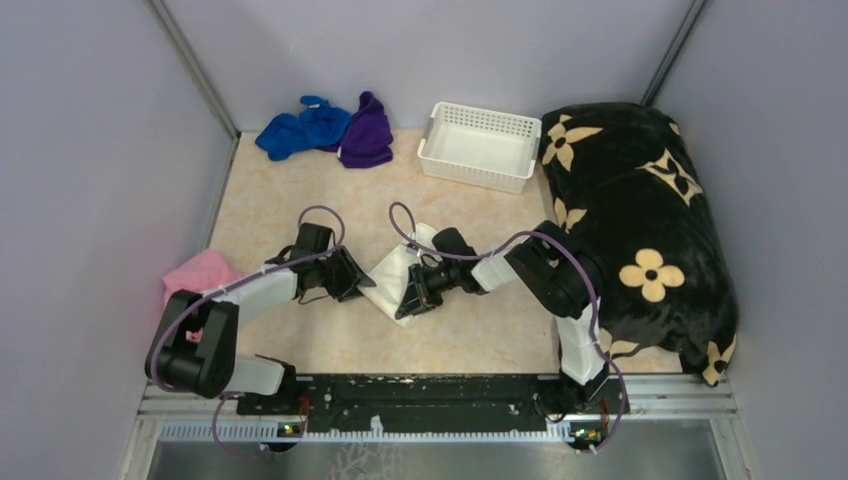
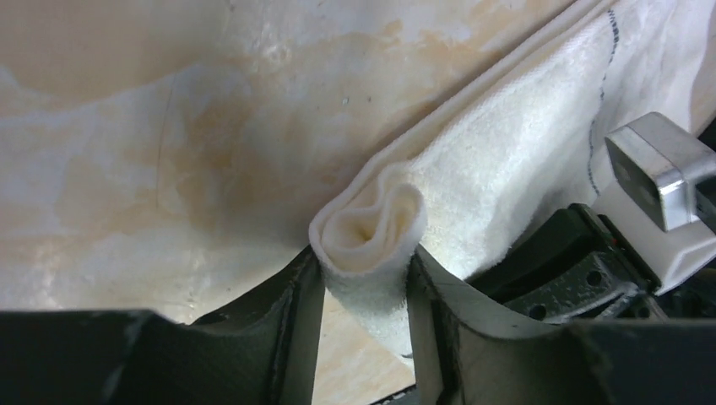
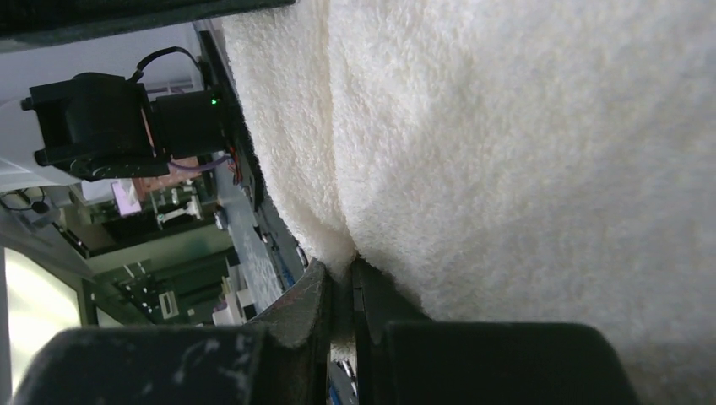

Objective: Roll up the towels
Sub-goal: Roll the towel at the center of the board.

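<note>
Right now I have both arms meeting over the cream-white towel (image 1: 392, 270), which lies on the marbled beige bench (image 1: 480, 210) near its middle, running diagonally between the two wrists. My left gripper (image 2: 365, 278) has its fingers (image 2: 295, 321) clamped on either side of the towel's rolled end; in the left wrist view that end shows as a small curled loop of cloth pinched between the two black pads, with the flat length of towel stretching away up and to the right. My right gripper (image 3: 339, 291) is clenched on the towel too: its fingers (image 3: 300, 316) sit almost together with only a thin fold of cream terry between them (the cloth fills nearly the whole right wrist view, so I see little else of the bench from there).

The other two towels are well apart from this work, bunched against the back wall at the left: the bright blue towel (image 1: 300, 128) touching the dark purple towel (image 1: 367, 133) on its right. A white slotted basket (image 1: 480, 146) stands to the right of them, just beside the big black blanket with beige flowers (image 1: 640, 230) heaped along the right side. A pink cloth (image 1: 200, 275) lies at the bench's left edge, beside my left arm.
</note>
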Controlling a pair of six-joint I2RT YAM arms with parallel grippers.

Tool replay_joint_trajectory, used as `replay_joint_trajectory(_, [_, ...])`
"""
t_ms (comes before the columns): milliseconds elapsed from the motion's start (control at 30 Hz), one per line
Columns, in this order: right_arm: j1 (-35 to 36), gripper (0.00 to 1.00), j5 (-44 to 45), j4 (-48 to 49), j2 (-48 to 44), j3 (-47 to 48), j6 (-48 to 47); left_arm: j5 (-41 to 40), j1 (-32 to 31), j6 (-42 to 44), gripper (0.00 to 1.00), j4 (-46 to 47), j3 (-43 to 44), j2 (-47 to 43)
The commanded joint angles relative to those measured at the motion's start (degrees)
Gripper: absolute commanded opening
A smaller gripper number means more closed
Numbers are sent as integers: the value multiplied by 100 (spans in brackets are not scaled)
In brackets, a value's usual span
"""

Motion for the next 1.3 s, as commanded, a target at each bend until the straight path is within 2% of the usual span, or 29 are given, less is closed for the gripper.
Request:
replay_joint_trajectory(0, [-7, 9, 383, -519, -484, 51, -461, -22, 17, 191, 40, 193, 274, 366])
replay_joint_trajectory(100, [92, 20, 1062, -1499, -1003, 223, -1132, -48, 9, 255, 26, 91, 346, 465])
replay_joint_trajectory(167, [262, 27, 1823, -2194, -1412, 392, -1612, -62, 0, 300, 19, 9, 377, 473])
replay_joint_trajectory(267, [740, 37, 3160, -2972, -1990, 587, -2236, -121, -14, 357, 16, -159, 451, 431])
replay_joint_trajectory(433, [1553, 42, 5004, -3405, -2594, 734, -2807, -227, -65, 418, 16, -431, 600, 380])
replay_joint_trajectory(500, [1926, 43, 5711, -3454, -2616, 836, -2994, -282, -99, 425, 16, -496, 641, 359])
replay_joint_trajectory(667, [2598, 44, 6792, -3469, -2160, 1175, -3221, -362, -148, 444, 17, -588, 703, 410])
replay_joint_trajectory(833, [2928, 45, 7370, -3307, -1493, 1395, -3423, -390, -175, 439, 18, -603, 703, 496])
replay_joint_trajectory(1033, [3103, 45, 7578, -3363, -865, 1605, -3590, -433, -186, 457, 19, -620, 740, 564])
replay_joint_trajectory(1133, [3188, 44, 7608, -3405, -627, 1626, -3630, -438, -192, 456, 23, -604, 737, 602])
replay_joint_trajectory(1200, [3255, 41, 7608, -3486, -477, 1651, -3655, -420, -195, 463, 24, -589, 750, 632])
replay_joint_trajectory(1267, [3276, 28, 7479, -3534, -424, 1637, -3619, -411, -195, 470, 27, -568, 749, 644])
